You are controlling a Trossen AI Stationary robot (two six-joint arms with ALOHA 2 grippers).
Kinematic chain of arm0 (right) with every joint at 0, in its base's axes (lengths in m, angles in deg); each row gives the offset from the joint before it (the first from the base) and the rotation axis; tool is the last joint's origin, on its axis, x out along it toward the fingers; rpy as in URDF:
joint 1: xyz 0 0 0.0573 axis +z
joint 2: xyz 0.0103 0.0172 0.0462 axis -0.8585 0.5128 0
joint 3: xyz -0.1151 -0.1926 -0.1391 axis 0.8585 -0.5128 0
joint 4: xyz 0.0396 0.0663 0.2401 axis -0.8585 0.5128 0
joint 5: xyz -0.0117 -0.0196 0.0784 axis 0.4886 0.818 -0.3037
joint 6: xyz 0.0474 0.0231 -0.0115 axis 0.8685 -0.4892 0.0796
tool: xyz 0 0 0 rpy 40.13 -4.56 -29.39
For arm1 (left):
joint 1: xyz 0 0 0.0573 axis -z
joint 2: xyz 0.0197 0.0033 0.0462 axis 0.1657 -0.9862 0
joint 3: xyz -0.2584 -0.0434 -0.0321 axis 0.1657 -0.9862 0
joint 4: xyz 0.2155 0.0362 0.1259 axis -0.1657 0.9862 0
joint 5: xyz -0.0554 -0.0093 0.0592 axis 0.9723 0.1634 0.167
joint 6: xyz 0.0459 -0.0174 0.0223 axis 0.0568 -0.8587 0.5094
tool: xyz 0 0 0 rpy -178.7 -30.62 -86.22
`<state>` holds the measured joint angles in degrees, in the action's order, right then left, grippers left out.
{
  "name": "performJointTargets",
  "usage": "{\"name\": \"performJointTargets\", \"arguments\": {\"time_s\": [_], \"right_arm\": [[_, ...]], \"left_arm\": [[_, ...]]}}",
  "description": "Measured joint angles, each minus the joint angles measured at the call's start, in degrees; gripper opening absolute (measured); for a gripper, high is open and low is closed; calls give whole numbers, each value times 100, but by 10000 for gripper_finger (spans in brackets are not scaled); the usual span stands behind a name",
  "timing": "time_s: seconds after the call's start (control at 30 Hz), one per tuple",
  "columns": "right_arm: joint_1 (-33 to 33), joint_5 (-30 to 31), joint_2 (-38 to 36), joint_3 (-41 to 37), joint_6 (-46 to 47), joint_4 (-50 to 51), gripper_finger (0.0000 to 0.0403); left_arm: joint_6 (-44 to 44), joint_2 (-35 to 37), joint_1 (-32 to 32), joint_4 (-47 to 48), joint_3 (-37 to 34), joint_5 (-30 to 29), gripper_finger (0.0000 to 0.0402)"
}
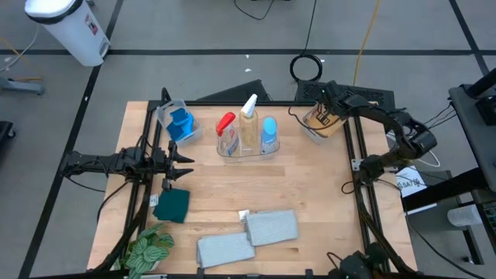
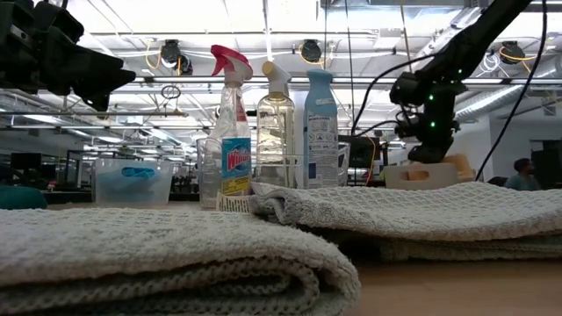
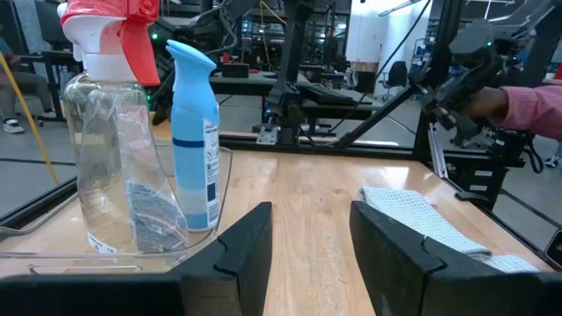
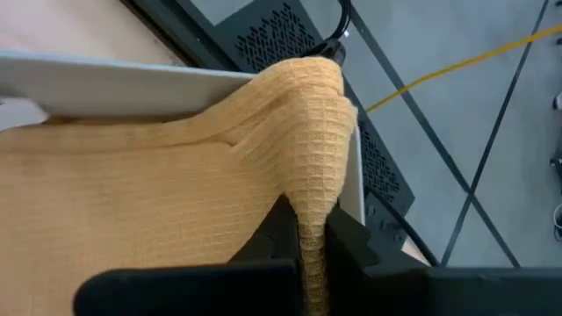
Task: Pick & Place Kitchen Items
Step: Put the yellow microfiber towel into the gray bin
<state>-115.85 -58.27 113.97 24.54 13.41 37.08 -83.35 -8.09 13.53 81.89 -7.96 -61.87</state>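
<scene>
My right gripper [image 4: 312,237] is over the white tub [image 1: 314,133] at the table's far right corner, shut on an orange waffle-weave cloth [image 4: 158,193] that fills the tub. The gripper also shows in the high view [image 1: 324,118]. Three bottles stand in a clear tub [image 1: 248,153] at the far middle: red-trigger [image 1: 225,130], white-trigger [image 1: 249,120] and blue-capped [image 1: 269,133]. A teal cloth [image 1: 172,205] and two grey folded towels [image 1: 225,249] [image 1: 273,227] lie flat near the front. My left gripper [image 1: 186,159] waits open and level at the left edge. My right gripper pinches a raised fold of the orange cloth [image 4: 309,189] between its two fingers, slanting down from the table's right side. The fold stands up as a ridge running into the fingers. The rest of the cloth lies in the tub, against its white rim [image 4: 132,83].
A clear tub with a blue sponge [image 1: 180,124] stands at the far left. A green leafy plant [image 1: 147,252] sits at the near left corner. A person's red sleeve [image 3: 536,105] shows beyond the table's right side. Bare wood lies mid-table, between bottles and towels.
</scene>
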Motion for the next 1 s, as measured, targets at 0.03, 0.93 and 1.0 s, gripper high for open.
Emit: {"name": "performJointTargets", "arguments": {"time_s": [0.03, 0.93, 1.0], "right_arm": [[-7, 2, 73, 0, 2, -69, 4], [104, 11, 638, -2, 454, -667, 132], [171, 14, 595, -3, 445, -652, 157]], "left_arm": [[0, 0, 0, 1, 0, 0, 159], [0, 0, 1, 0, 0, -1, 159], [0, 0, 0, 0, 0, -1, 159]]}}
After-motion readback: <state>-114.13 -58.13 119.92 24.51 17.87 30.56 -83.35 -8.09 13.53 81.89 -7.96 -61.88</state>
